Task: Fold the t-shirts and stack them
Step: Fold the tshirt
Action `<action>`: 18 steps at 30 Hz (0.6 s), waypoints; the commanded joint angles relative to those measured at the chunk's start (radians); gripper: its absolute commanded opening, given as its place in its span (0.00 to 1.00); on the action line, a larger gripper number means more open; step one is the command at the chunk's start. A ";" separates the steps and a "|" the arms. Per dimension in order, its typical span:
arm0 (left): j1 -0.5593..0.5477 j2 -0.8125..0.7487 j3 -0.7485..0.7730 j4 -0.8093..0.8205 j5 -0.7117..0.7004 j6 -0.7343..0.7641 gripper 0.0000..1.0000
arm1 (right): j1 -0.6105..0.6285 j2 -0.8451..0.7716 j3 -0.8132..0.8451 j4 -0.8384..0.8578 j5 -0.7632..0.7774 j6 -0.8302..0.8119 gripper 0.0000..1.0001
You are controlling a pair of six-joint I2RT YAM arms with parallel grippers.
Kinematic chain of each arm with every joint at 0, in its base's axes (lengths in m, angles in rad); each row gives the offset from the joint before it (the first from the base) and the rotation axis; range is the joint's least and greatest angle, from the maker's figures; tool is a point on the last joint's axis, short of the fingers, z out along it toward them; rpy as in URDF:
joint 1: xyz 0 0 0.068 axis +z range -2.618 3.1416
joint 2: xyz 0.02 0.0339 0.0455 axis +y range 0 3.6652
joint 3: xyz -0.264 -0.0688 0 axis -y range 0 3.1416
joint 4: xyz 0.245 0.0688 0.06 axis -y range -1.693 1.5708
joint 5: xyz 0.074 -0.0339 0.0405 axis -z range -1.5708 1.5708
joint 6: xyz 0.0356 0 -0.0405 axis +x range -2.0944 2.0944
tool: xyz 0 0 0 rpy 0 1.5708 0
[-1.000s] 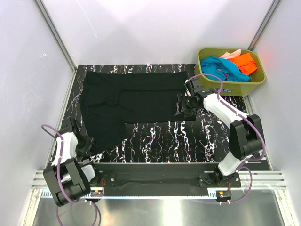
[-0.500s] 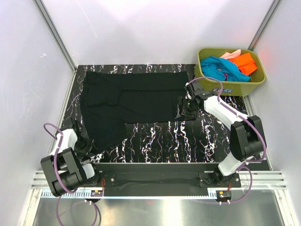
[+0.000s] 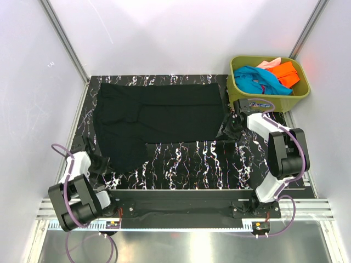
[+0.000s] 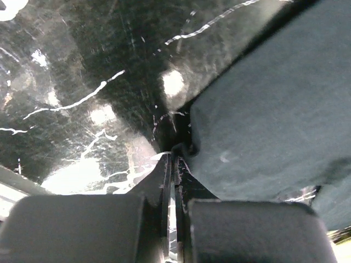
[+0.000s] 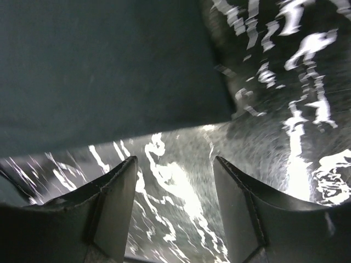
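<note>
The black t-shirt [image 3: 156, 112], soft, light and limp, lies spread toward 11 o'clock on the table [image 3: 192, 159]; I think it is best pinched at its hem corners. The left gripper [image 3: 101, 163] is closed at the shirt's 7 o'clock corner, and the right gripper [image 3: 230, 130] stands wide at 4 o'clock. Only the left wrist view shows the closed tips right at the cloth edge, but I cannot tell if cloth is caught.

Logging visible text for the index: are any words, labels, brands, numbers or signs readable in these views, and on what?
No readable text in any view.
Large black cloth t-shirt: plain, no print.
Teal-blue t-shirt, bright orange t-shirt, pale pink t-shirt: no print visible.
Olive-green plastic tub: small blue-and-white label, too small to read.
Small board at the left arm's base: any marking too small to read.
</note>
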 commanded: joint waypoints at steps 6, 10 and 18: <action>-0.004 -0.207 0.054 -0.022 -0.045 0.065 0.00 | -0.039 -0.015 -0.055 0.183 0.076 0.268 0.67; -0.006 -0.229 0.090 -0.045 -0.060 0.084 0.00 | -0.059 -0.032 -0.100 0.218 0.139 0.334 0.66; -0.009 -0.249 0.090 -0.022 -0.034 0.073 0.00 | -0.082 0.007 -0.120 0.238 0.150 0.383 0.59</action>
